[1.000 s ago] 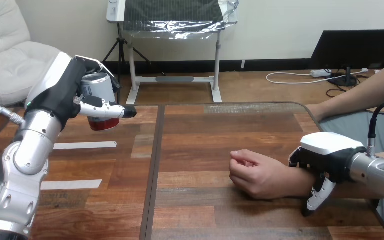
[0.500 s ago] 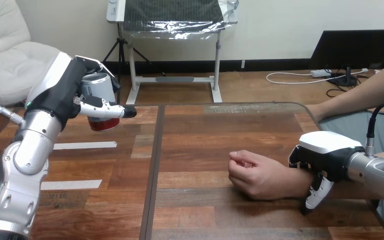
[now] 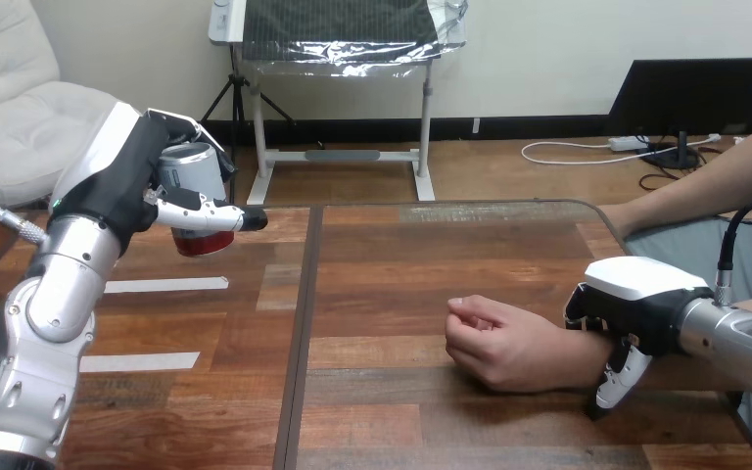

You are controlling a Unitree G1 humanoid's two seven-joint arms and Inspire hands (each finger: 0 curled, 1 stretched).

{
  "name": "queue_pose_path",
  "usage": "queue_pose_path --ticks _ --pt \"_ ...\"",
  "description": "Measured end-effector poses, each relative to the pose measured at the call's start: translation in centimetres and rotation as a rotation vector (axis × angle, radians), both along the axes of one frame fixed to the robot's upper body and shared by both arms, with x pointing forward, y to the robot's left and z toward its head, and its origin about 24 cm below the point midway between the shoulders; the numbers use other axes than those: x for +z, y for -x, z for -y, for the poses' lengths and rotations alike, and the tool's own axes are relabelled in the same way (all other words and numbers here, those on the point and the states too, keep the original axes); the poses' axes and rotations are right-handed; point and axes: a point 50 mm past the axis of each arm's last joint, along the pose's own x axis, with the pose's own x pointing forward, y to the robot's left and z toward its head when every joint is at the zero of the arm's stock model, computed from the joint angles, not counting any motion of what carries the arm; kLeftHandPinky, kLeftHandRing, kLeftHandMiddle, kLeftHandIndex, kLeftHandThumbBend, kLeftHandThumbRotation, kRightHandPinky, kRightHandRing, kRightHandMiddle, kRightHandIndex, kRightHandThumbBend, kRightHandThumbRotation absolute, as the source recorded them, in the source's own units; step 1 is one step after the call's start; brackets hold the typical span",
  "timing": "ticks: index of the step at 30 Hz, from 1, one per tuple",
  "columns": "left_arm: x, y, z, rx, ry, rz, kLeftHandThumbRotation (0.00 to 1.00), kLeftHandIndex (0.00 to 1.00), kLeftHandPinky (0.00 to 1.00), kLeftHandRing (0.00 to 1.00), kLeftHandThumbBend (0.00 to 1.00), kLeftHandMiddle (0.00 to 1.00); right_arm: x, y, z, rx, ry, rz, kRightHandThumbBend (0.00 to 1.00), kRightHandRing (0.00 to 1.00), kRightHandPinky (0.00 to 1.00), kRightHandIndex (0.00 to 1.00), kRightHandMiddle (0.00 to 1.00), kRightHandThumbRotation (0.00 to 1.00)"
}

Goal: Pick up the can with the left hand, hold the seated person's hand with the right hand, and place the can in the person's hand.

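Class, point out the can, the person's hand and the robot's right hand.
can (image 3: 196, 171), head view, its silver side.
person's hand (image 3: 504, 348), head view, fist's middle.
right hand (image 3: 638, 282), head view, white back shell.

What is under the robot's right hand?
The person's wrist, resting on the table; the right hand curls over it. The wrist's part beneath the palm is covered.

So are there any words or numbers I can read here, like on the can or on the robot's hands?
Nothing here can be read well enough to quote.
Can, held up in the left hand: any print on it is too blurred to read.
Right hand, white shell: no writing that can be seen.
Table: no words, numbers or signs on the wood.
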Motion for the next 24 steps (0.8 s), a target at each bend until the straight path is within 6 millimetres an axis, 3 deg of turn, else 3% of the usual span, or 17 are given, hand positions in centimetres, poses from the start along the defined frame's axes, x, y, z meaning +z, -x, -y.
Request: queue_pose_path --ticks 24 --pt "0.20 0.02 -0.22 0.005 0.006 0.011 0.00 0.41 0.29 0.33 0.79 0.39 0.20 0.05 0.26 -0.009 -0.068 0.006 0.76 0.35 0.31 0.41 0.41 0.01"
